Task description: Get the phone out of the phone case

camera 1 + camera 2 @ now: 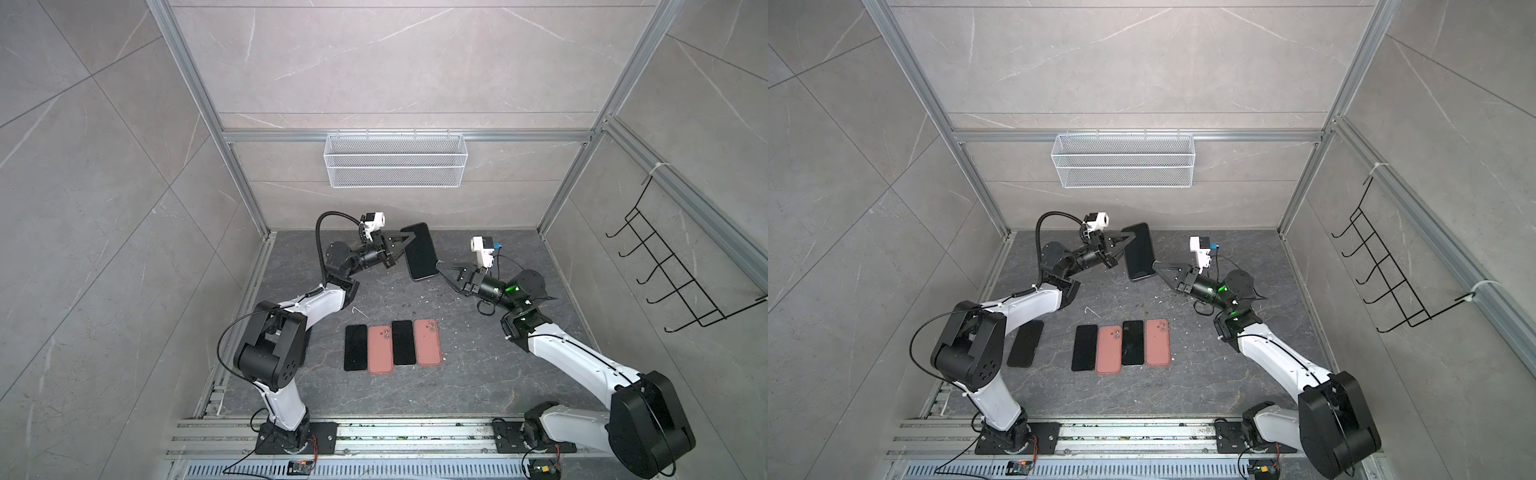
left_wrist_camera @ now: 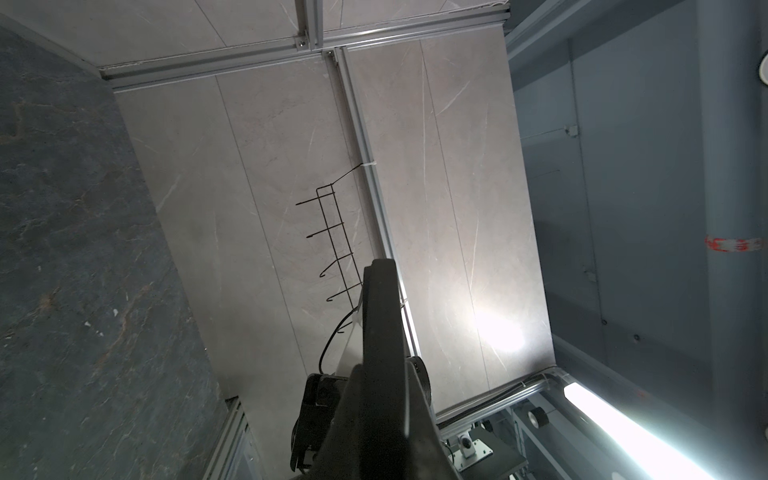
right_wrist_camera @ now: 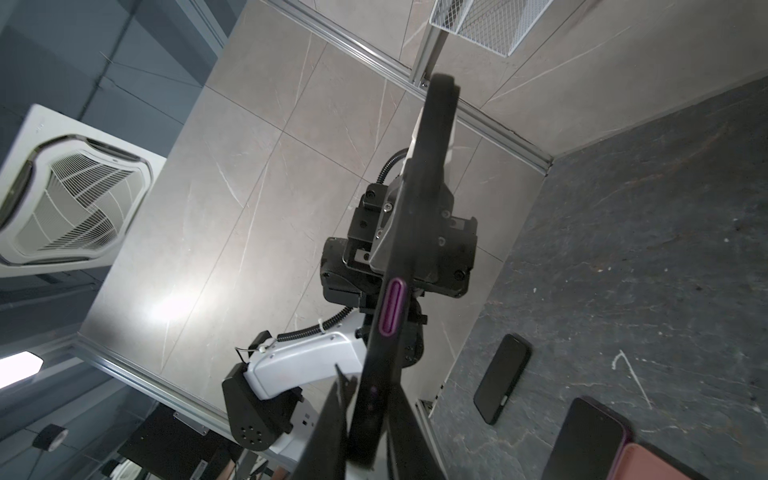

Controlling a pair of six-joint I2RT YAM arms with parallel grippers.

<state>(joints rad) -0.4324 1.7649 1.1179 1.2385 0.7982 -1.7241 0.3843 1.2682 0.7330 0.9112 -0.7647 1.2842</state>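
Slate tabletop (image 1: pixel 478 374), wire basket (image 1: pixel 395 160), cased phone (image 1: pixel 420 251) aloft

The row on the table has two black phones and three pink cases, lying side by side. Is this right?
Not quite. It has two pink cases, not three; both top views show it. The two black phones lie side by side with them, as you said.
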